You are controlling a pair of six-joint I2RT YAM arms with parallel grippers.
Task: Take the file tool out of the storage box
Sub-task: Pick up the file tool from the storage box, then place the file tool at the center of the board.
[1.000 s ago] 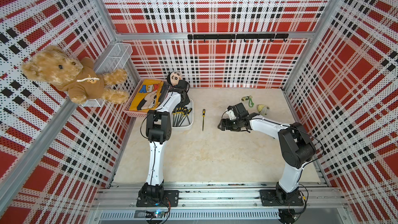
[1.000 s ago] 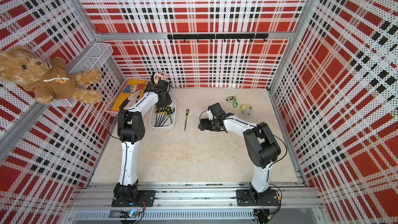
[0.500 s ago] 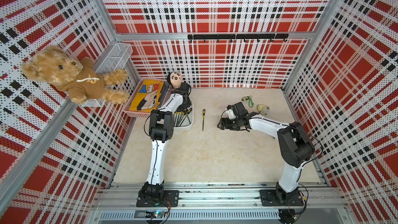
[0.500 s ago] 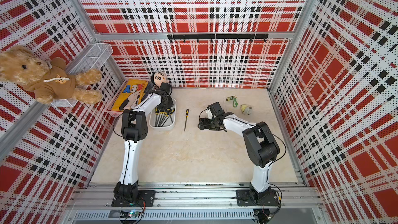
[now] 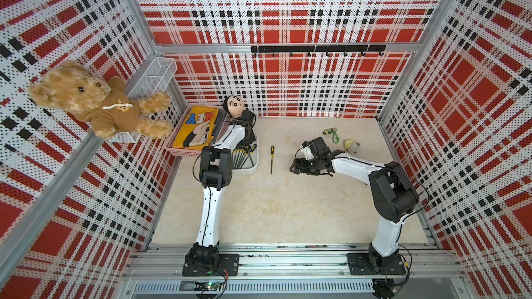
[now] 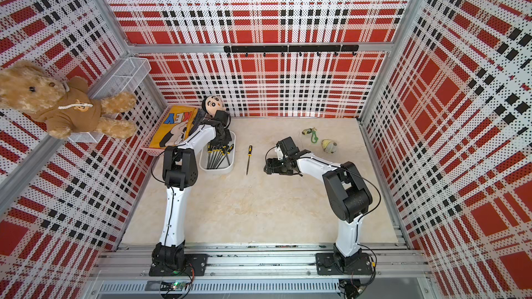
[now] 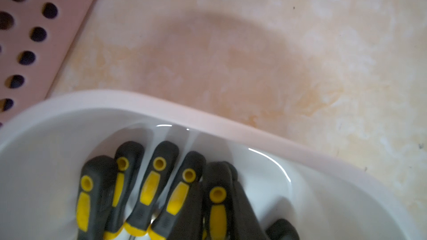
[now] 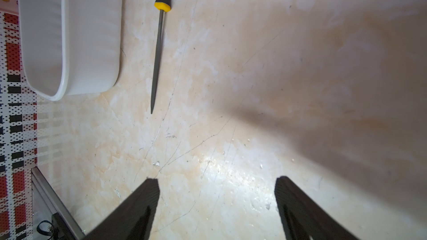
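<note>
The white storage box [image 5: 248, 169] [image 6: 216, 170] stands at the table's left, next to the pink basket. Several black-and-yellow file tools [image 5: 241, 155] [image 6: 218, 154] lie in it. My left gripper [image 5: 250, 137] [image 6: 224, 136] reaches down into the box's far end. In the left wrist view the left gripper [image 7: 217, 177] is shut on one file handle [image 7: 217, 204], with a dark finger [image 7: 245, 204] pressed on each side. Another file tool [image 5: 271, 159] [image 6: 248, 160] [image 8: 159, 54] lies on the table right of the box. My right gripper [image 5: 293, 167] [image 6: 266, 167] [image 8: 216, 178] hovers open and empty right of that file.
A pink perforated basket [image 5: 184, 151] holding a yellow bag touches the box's left side. A doll head [image 5: 234, 106] sits behind it. On the left wall hang a teddy bear [image 5: 86, 99] and a wire basket [image 5: 155, 73]. A green keychain [image 5: 332, 135] and a small ball [image 5: 351, 145] lie at the back right.
My left gripper has dropped a little into the box and its jaws have narrowed onto a file handle. The right arm has stayed still.
</note>
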